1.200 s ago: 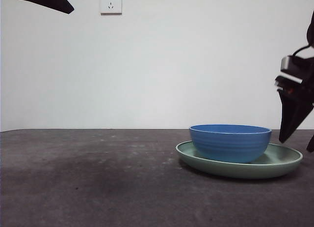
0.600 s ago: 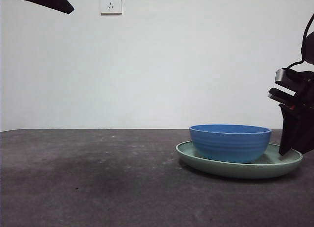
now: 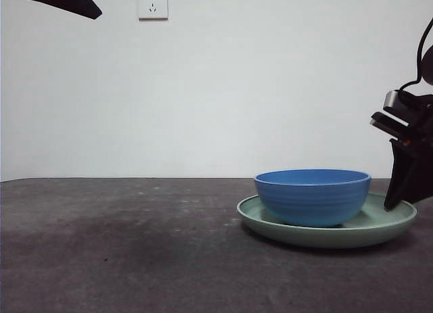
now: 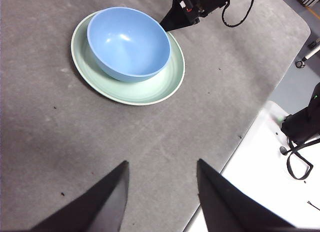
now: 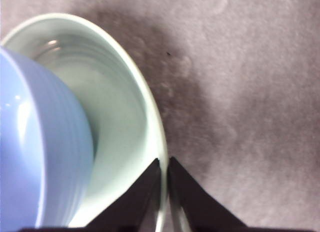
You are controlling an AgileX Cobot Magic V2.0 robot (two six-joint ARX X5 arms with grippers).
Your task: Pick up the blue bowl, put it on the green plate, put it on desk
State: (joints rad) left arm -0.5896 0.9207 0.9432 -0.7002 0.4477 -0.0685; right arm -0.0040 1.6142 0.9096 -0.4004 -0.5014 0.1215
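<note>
The blue bowl point(image 3: 312, 197) sits inside the green plate point(image 3: 379, 233), nearer the rim away from the right gripper point(image 5: 164, 161). The plate's side at that gripper looks slightly raised off the dark table point(image 3: 122, 252). The right gripper's jaws are clamped on the plate's rim. The left gripper point(image 4: 161, 169) hangs well apart, jaws spread, holding nothing.

A plain white wall point(image 3: 270, 90) stands behind the work surface, evenly lit, with no marks visible. A white electrical socket plate point(image 3: 153, 3) is fixed high on it. In the left wrist view, a pale grey floor point(image 4: 300, 86) shows past the table's rounded edge, along with a white panel point(image 4: 265, 177) carrying black cables point(image 4: 297, 159). Lighting is diffuse; shadows are soft.
</note>
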